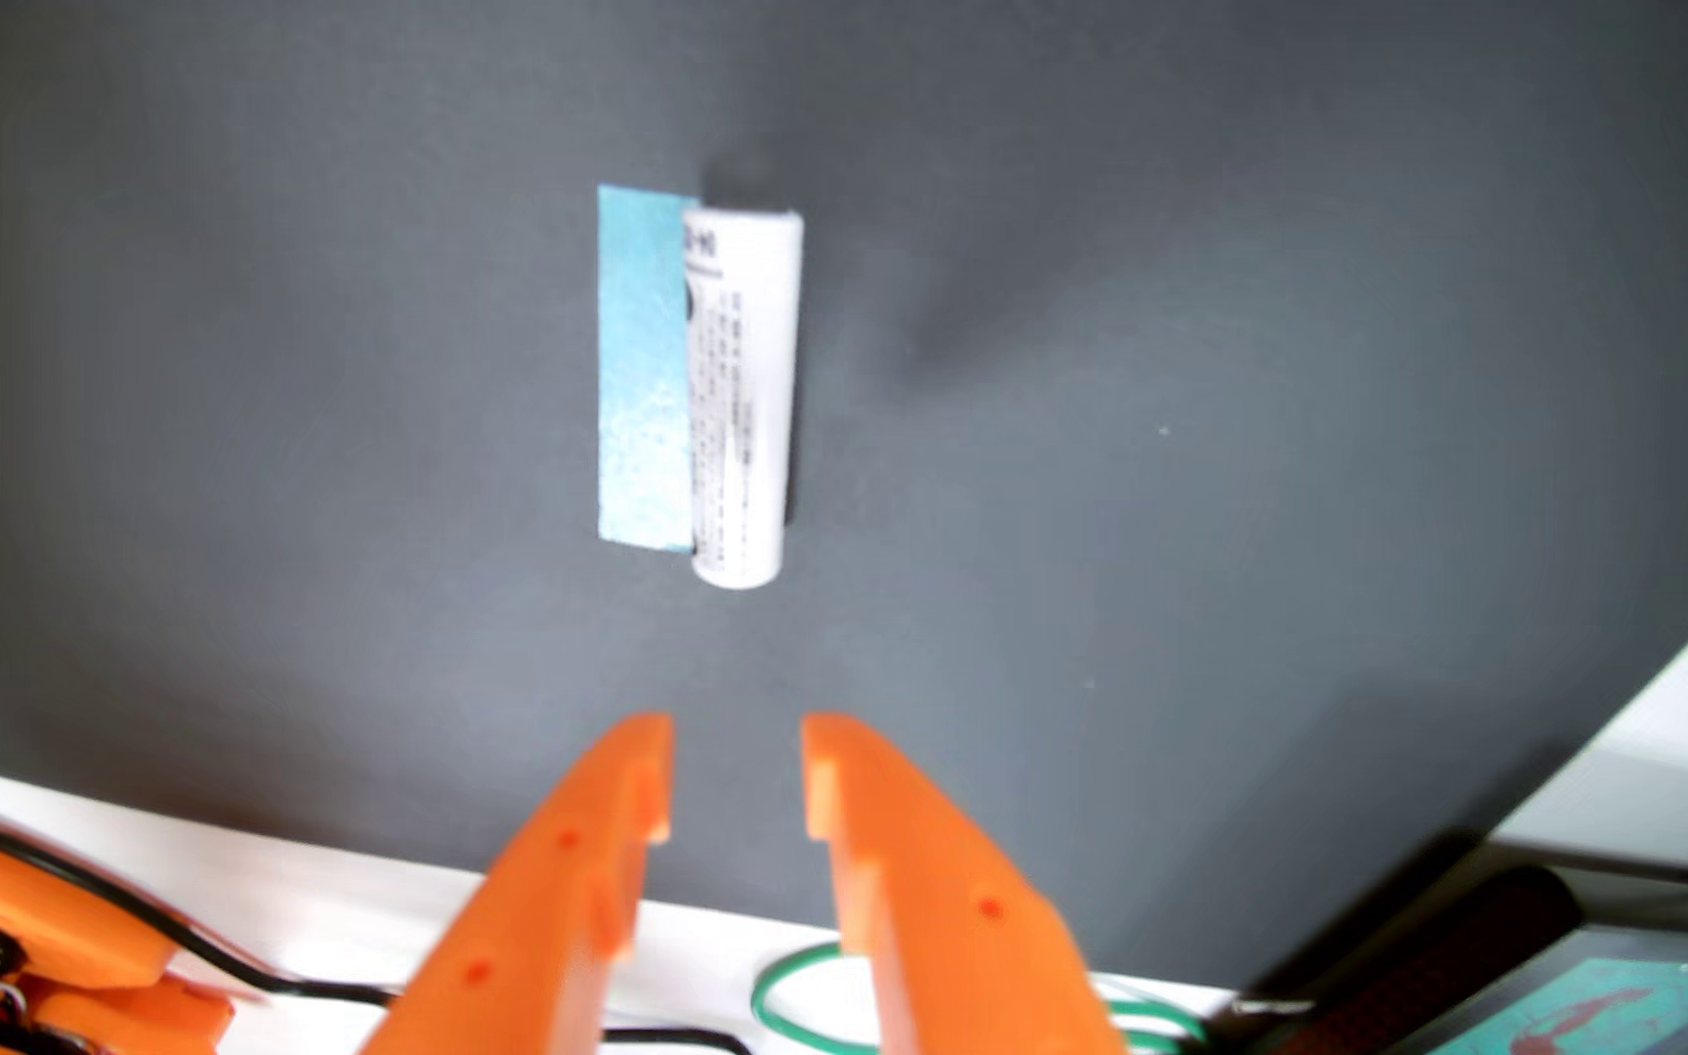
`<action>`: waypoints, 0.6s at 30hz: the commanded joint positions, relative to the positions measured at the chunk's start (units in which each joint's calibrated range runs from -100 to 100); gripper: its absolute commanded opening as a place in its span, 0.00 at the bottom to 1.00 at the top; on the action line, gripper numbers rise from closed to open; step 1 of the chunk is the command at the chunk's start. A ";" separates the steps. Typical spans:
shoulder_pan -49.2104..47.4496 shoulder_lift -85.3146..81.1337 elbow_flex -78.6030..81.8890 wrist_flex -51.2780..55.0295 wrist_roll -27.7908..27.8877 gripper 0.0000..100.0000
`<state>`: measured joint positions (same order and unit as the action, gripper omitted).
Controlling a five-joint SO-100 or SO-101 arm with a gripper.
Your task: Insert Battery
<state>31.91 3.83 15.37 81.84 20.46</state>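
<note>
A: What is closest to us?

B: The orange gripper (736, 776). Its two fingers are apart, and nothing is between them.

A: Where is the battery (744, 396)?

B: Straight ahead of the fingertips, lying on the dark mat (1226, 406), a little way off. Blue tape (642, 370) touches its left side.

A: Which way does it point?

B: Its long side runs away from the fingers, in line with the gap. I think the fingers could close on its two sides.

Your wrist view holds: one white battery (740, 401), lying lengthwise on the dark grey mat (1226, 304), its left side touching a strip of blue tape (639, 370). Your orange gripper (736, 776) sits below it, jaws parted, empty. A green wire loop (789, 1004) lies behind the fingers.
</note>
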 commanded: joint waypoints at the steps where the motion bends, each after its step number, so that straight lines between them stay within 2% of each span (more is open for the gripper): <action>1: -0.63 -0.20 1.06 -0.30 0.96 0.10; 4: -0.39 -0.20 1.42 -0.38 1.06 0.13; 18: -0.27 -0.12 5.84 -5.04 1.12 0.14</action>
<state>31.75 3.83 20.80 77.07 21.38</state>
